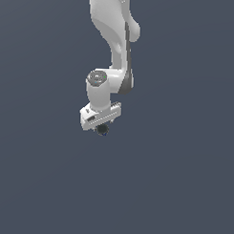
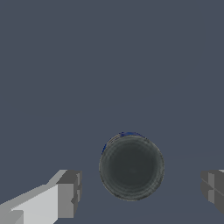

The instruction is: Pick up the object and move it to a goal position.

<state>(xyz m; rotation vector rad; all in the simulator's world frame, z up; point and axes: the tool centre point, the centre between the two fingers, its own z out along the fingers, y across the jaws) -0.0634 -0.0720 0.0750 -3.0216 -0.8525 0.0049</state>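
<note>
The object is a small dark grey can with a faint blue-green tint. In the exterior view it sits right under the white hand of my arm. In the wrist view the can (image 2: 131, 167) lies between my two grey fingertips (image 2: 70, 194), with a clear gap on each side. My gripper (image 2: 141, 192) is open and straddles the can without touching it. In the exterior view my gripper (image 1: 101, 126) points down, and its fingers are mostly hidden behind the hand and the can.
The white arm (image 1: 114, 37) reaches down from the top of the exterior view. Around it is only a plain dark grey-blue surface (image 1: 174, 188).
</note>
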